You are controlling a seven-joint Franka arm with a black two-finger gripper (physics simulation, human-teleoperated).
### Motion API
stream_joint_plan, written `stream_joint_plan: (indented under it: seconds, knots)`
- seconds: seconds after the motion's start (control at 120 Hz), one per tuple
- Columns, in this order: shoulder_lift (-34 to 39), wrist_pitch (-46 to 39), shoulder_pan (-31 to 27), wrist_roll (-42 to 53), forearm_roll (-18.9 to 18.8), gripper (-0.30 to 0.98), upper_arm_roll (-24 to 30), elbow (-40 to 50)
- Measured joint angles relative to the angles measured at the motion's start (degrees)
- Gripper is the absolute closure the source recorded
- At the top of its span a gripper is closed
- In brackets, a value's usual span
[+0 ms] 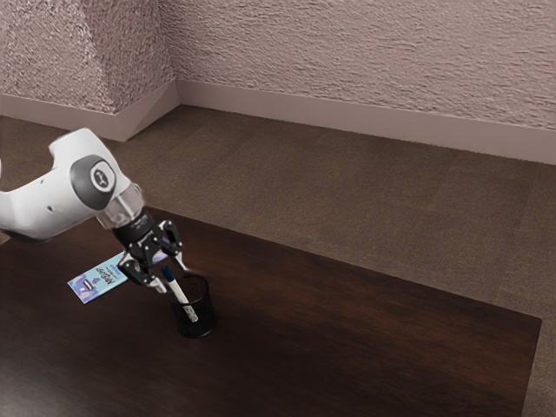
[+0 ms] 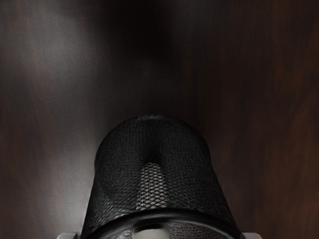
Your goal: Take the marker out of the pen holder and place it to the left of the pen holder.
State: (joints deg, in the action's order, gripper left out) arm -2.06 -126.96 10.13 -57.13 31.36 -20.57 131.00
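Exterior view: marker (image 1: 180,294) in pen holder (image 1: 198,327)

Above the pen holder's rim, the marker's blue end sits between the tips of the spread gripper (image 1: 173,278). Beyond the pen holder, toward the exterior view's left, a packet (image 1: 88,287) lies flat.

The smooth, rounded white robot arm (image 1: 42,205) is wearing a dark-grey oval cap (image 1: 82,185) with a pale round emblem (image 1: 102,178); its black, jointed two-finger gripper (image 1: 173,279) is showing pale-grey tips.
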Motion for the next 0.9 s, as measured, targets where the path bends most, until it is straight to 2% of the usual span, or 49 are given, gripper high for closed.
stream_joint_plan:
  seconds: [0.142, 0.467, 0.9]
  knots:
    - [-0.06, -0.06, -0.87, -0.18, -0.05, 0.32, 0.0, 0.09]
    - [-0.08, -0.17, 1.96, -0.47, -0.05, 0.44, 0.01, 0.17]
    - [-0.25, -0.21, 0.74, -0.57, -0.04, 0.52, -0.06, -0.04]
